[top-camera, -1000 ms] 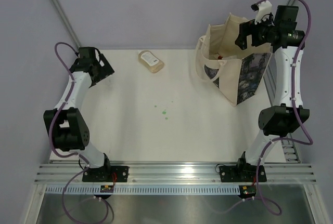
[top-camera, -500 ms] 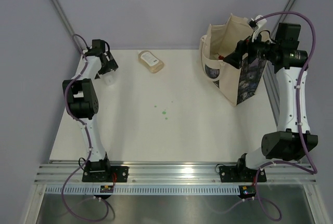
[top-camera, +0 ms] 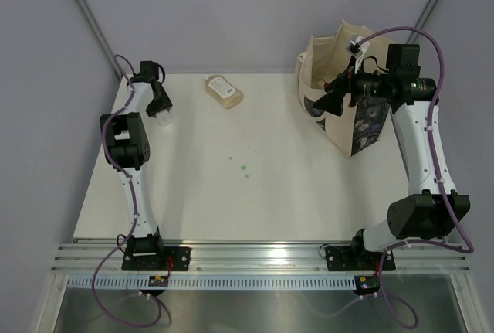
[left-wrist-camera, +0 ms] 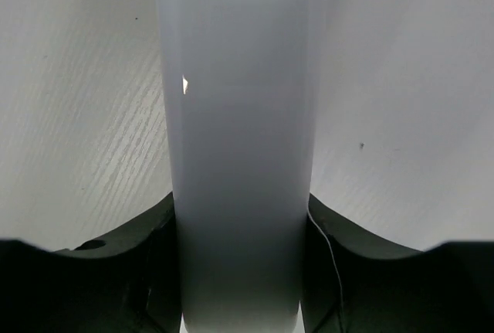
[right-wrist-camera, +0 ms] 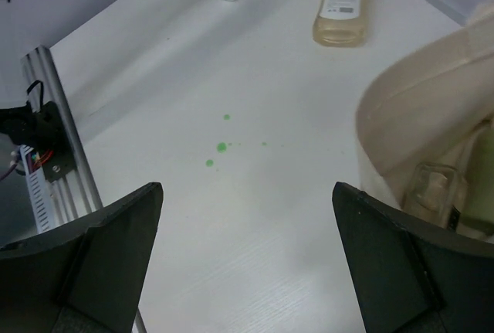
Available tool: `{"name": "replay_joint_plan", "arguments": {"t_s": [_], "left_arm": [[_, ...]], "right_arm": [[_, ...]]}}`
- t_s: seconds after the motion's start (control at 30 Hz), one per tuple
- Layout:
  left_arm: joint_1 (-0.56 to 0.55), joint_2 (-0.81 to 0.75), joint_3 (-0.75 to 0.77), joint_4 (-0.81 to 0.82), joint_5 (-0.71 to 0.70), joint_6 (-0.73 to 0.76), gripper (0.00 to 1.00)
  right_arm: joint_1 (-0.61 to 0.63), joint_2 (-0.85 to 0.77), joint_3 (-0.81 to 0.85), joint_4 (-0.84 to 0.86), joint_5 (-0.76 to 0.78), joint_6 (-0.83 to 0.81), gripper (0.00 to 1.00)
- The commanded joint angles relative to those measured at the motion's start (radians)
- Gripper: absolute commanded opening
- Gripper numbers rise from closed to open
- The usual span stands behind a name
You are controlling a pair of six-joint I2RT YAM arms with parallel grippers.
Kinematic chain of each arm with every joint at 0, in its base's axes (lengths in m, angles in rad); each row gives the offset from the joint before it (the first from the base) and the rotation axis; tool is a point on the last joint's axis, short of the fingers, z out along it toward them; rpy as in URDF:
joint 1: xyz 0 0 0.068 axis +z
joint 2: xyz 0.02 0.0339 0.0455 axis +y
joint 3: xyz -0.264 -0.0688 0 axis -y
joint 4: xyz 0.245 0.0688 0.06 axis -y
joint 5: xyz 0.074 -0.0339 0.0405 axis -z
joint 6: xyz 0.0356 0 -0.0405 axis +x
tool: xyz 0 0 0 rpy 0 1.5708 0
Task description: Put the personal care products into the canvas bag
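White table [top-camera: 270, 209] (green specks [top-camera: 244, 168]), plain lavender walls [top-camera: 231, 8].

Matt white tube [left-wrist-camera: 243, 155], cream cloth bag [top-camera: 324, 53], faintly wood-grained table [left-wrist-camera: 77, 132]

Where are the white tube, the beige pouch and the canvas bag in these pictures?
white tube [left-wrist-camera: 239, 155], left wrist view, middle of its body.
beige pouch [top-camera: 224, 91], top external view, middle of its upper face.
canvas bag [top-camera: 324, 53], top external view, its cream wall.

I counted one canvas bag [top-camera: 324, 59], one beige pouch [top-camera: 224, 90], one white tube [left-wrist-camera: 243, 155], one clear bottle [right-wrist-camera: 432, 188] and one table [top-camera: 270, 194] before me.
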Motion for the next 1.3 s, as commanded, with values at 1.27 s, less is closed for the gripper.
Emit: {"name": "replay_joint_plan", "arguments": {"t_s": [1.27], "left_arm": [[-0.415, -1.419, -1.586, 1.611, 0.818, -0.775, 0.00]], "right_arm": [[0.681, 0.173, -0.598, 1.682, 0.193, 1.479, 0.83]]}}
